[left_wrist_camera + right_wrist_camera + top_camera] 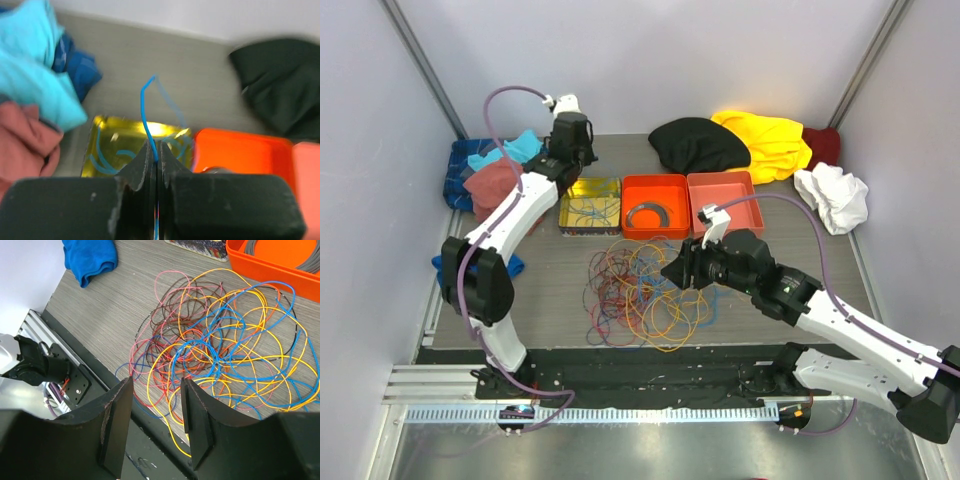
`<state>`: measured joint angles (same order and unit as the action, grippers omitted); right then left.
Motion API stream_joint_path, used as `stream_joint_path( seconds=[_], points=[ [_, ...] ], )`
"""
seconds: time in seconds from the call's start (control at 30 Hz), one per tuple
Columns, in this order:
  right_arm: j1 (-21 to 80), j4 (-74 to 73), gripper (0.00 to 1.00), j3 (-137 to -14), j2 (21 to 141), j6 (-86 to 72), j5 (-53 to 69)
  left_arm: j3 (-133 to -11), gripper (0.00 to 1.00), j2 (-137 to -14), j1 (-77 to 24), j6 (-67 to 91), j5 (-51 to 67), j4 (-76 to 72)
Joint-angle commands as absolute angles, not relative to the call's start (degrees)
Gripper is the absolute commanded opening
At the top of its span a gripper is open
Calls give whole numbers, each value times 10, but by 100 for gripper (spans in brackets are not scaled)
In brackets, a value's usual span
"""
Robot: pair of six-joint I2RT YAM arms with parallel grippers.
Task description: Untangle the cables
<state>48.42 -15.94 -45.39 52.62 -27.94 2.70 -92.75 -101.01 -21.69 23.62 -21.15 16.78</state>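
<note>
The cables [645, 295] lie in a loose, messy heap mid-table, just in front of the yellow tray [590, 205] and the orange tray [655, 207]. The left gripper [157, 150] hangs above the yellow tray, its fingers pinched tight on one blue cable [143, 112]. The right gripper [156, 390] hovers at the heap's right side, fingers spread and holding nothing.

place: lab test cell | white panel walls [650, 50] (aluminium rail [430, 385])
</note>
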Motion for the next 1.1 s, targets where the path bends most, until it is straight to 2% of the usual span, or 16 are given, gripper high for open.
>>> stream_joint_path(
  seconds=[0.0, 0.37, 0.87, 1.07],
  points=[
    [487, -146, 51, -447, 516, -274, 14, -887, 0, -1021, -214, 240, -239, 212],
    [488, -142, 50, -446, 522, -272, 14, -882, 0, -1041, -214, 237, -212, 307],
    [487, -133, 50, -435, 520, -274, 21, -824, 0, -917, -215, 250, -103, 402],
    [488, -122, 50, -433, 524, -279, 28, -817, 0, -930, -215, 243, -123, 385]
  ],
)
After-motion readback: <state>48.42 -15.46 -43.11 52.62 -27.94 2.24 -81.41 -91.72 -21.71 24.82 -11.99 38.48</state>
